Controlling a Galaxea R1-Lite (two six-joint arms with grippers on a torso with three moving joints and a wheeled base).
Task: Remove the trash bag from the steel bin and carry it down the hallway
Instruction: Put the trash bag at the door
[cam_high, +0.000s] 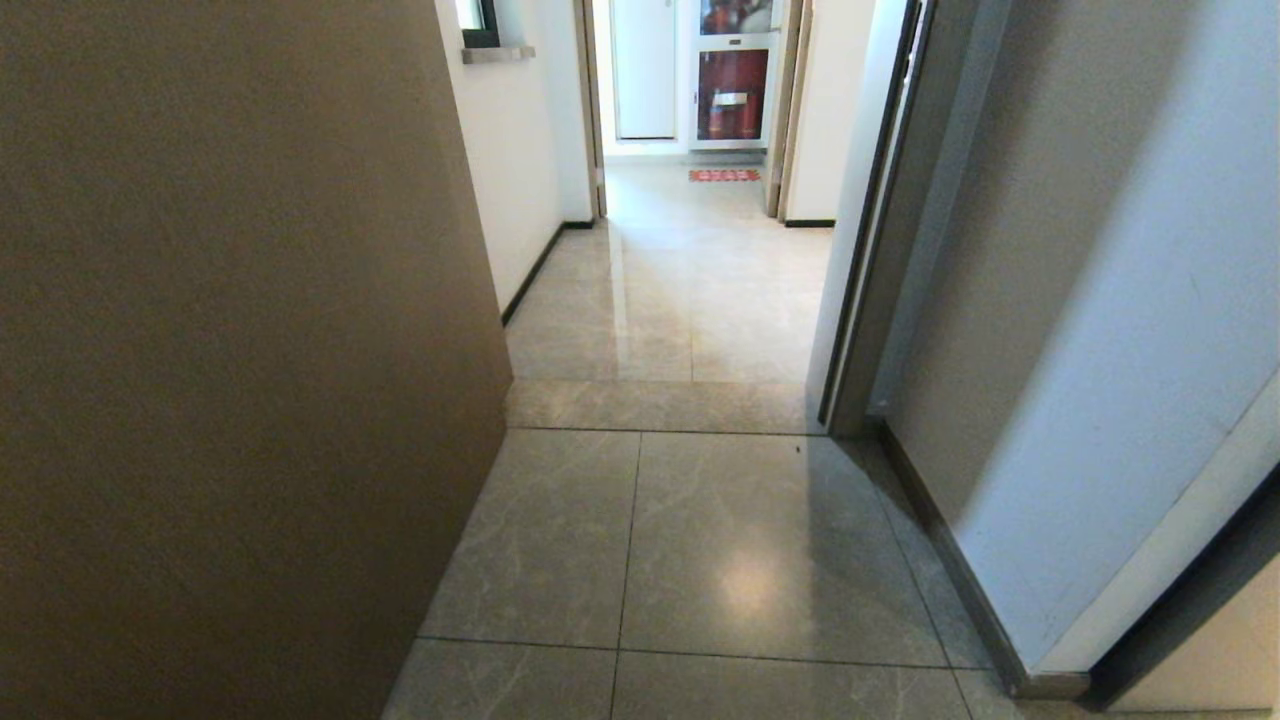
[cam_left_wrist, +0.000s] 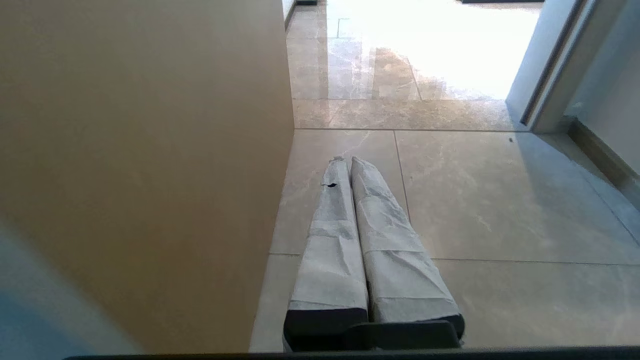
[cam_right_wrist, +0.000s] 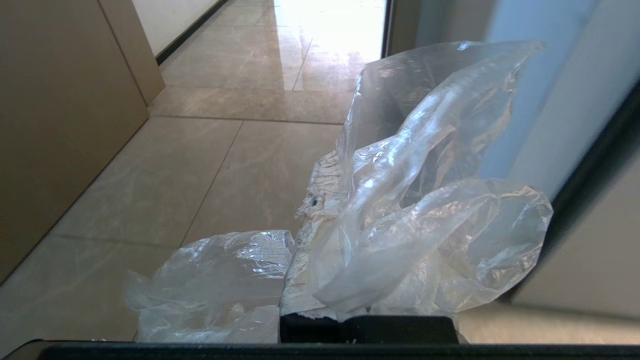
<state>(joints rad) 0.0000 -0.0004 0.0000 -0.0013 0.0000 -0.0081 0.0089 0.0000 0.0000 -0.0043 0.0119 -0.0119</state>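
Trash bag (cam_right_wrist: 400, 200) only in right wrist view, hallway (cam_high: 700, 500) ahead

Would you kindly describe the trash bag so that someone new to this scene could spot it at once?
Start from the hallway with its grey-beige marbled tiles. Just above that floor, the right gripper is shut on the trash bag, which billows around its paper-wrapped fingers. It is the only thin, clear, crinkled plastic here; the walls and doors around it are flat and opaque.
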